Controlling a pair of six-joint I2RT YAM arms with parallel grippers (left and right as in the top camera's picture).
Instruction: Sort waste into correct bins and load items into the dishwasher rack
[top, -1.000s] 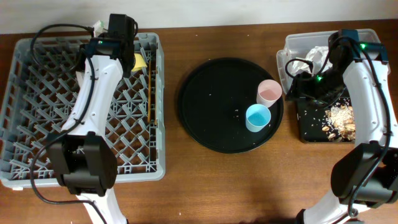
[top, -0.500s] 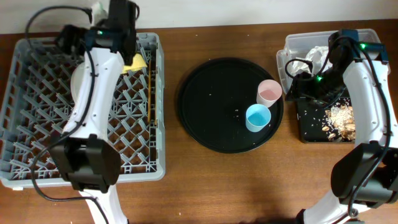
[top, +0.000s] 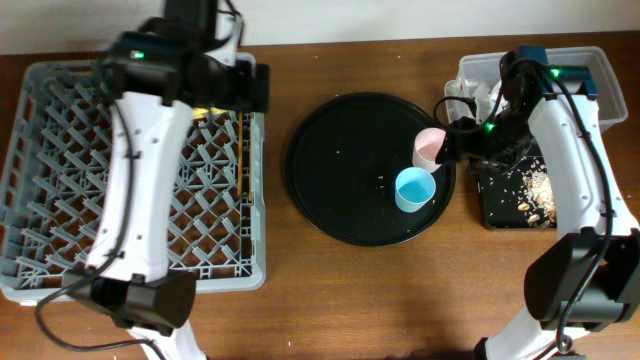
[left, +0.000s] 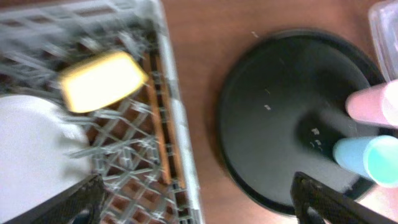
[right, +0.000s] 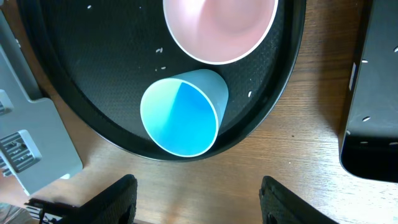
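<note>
The dishwasher rack (top: 60, 180) fills the left. In the left wrist view a yellow item (left: 99, 79), a pale plate (left: 31, 149) and brown chopsticks (left: 158, 143) lie inside its right rim (left: 180, 137). My left gripper (left: 199, 205) hangs open and empty over that rim, at the rack's upper right corner (top: 250, 90). The pink cup (top: 432, 148) and blue cup (top: 414, 189) stand on the round black tray (top: 350, 170). My right gripper (right: 202, 202) is open and empty just off the blue cup (right: 183, 115), beside the pink cup (right: 217, 28).
The clear tub (top: 580, 62) at the far right holds white napkins (top: 485, 95). Below it the flat black tray (top: 505, 210) holds tan food scraps (top: 540, 195). Bare wooden table runs between the rack and the round tray and along the front edge.
My left gripper has opened and swung right from over the yellow item to the rack's right rim. My right gripper has moved slightly left, closer to the cups.
</note>
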